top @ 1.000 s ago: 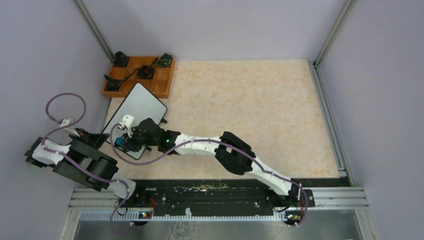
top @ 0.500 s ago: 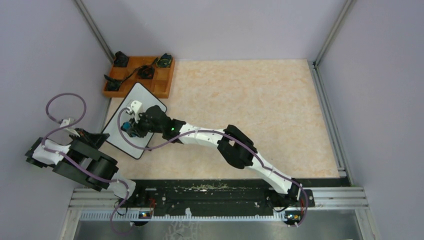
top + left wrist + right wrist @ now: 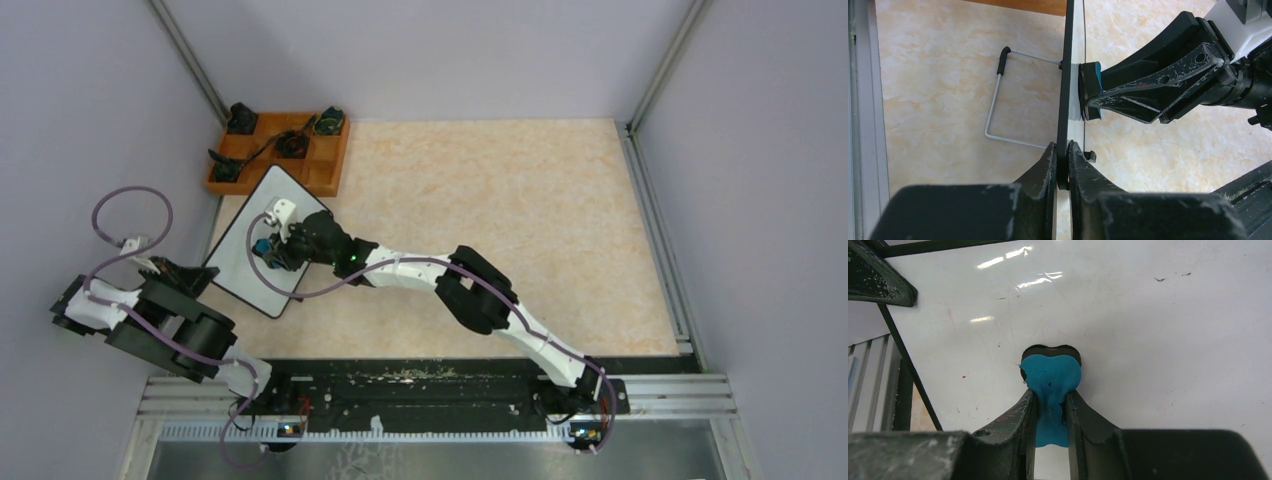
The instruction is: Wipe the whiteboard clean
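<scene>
The whiteboard (image 3: 296,203) stands tilted at the table's left side, below the orange tray. My left gripper (image 3: 204,273) is shut on its near-left edge. In the left wrist view the board (image 3: 1066,75) shows edge-on, pinched between my left gripper (image 3: 1062,150). My right gripper (image 3: 263,246) is shut on a blue eraser (image 3: 1050,374) and presses it flat against the board's white face (image 3: 1158,330). The same eraser (image 3: 1091,90) touches the board from the right in the left wrist view. Only faint red specks show on the white surface around the eraser.
An orange compartmented tray (image 3: 327,172) with several dark items sits just beyond the board's far corner. A wire stand (image 3: 996,100) sticks out behind the board. The left wall is close to my left arm. A metal rail (image 3: 655,230) runs along the table's right edge.
My right gripper has slid the eraser across the board from its near corner toward its far end. The left gripper and the board have stayed put.
</scene>
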